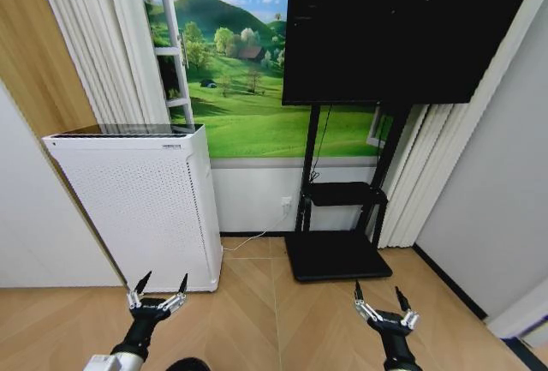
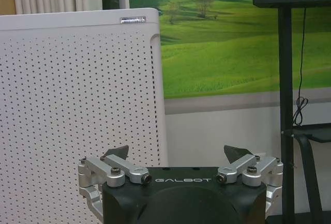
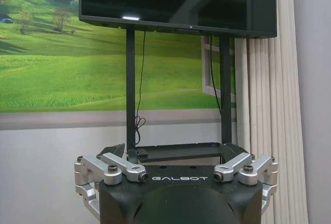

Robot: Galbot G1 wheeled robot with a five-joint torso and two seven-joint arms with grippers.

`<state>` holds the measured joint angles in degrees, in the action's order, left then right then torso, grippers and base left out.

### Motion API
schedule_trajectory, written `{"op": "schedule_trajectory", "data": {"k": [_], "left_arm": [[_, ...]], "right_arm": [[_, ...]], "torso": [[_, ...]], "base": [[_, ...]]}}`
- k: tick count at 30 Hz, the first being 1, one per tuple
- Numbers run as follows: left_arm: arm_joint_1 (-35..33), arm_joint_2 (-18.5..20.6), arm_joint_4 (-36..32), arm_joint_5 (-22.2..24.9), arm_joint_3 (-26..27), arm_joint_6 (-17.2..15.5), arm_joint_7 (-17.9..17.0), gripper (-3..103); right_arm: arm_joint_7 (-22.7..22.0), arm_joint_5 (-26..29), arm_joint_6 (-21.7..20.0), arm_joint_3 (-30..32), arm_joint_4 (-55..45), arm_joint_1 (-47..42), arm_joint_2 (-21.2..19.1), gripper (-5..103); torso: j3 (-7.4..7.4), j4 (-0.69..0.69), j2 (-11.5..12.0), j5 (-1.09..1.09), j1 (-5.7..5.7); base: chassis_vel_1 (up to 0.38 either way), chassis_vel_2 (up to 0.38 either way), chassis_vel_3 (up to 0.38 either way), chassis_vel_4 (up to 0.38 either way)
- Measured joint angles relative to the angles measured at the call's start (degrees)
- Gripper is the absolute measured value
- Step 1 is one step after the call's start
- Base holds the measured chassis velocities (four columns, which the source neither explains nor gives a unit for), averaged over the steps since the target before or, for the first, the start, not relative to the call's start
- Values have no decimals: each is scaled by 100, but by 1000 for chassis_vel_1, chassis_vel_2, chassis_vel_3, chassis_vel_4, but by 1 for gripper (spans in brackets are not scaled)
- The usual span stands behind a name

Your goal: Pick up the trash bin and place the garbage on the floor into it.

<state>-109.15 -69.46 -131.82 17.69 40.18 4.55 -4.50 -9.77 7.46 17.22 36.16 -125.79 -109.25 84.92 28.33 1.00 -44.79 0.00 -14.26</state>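
both grippers hang low over the floor [image 1: 282, 320] with fingers spread and nothing between them: my left gripper [image 1: 158, 290] hovers just in front of the white perforated appliance [image 1: 145, 204], my right gripper [image 1: 383, 301] near the black base of the tv stand [image 1: 336, 255]. at the frame's bottom edge, between my arms, i see a dark rounded sliver [image 1: 188, 364]; i can't tell whether it's the trash bin.

— Colours at twelve o'clock? A black screen [image 1: 402, 28] over a green-hilled, blue-skied mural [image 1: 248, 71].
— At nine? A white box [image 1: 141, 208], dotted with perforations.
— Below, at six? Tan herringbone floor [image 1: 274, 320]; grippers silver and black, left [image 1: 158, 290] and right [image 1: 381, 301].
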Motion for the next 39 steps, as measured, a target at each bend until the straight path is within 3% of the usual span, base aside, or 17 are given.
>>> {"op": "schedule_trajectory", "data": {"k": [20, 39], "left_arm": [[0, 0, 0, 0, 0, 0, 0, 100], [1, 0, 0, 0, 0, 0, 0, 100]], "right_arm": [[0, 0, 0, 0, 0, 0, 0, 100], [0, 0, 0, 0, 0, 0, 0, 100]], "torso": [[283, 0, -494, 0, -212], [274, 0, -477, 0, -206]], "base": [[0, 0, 0, 0], [28, -31, -35, 35]]}}
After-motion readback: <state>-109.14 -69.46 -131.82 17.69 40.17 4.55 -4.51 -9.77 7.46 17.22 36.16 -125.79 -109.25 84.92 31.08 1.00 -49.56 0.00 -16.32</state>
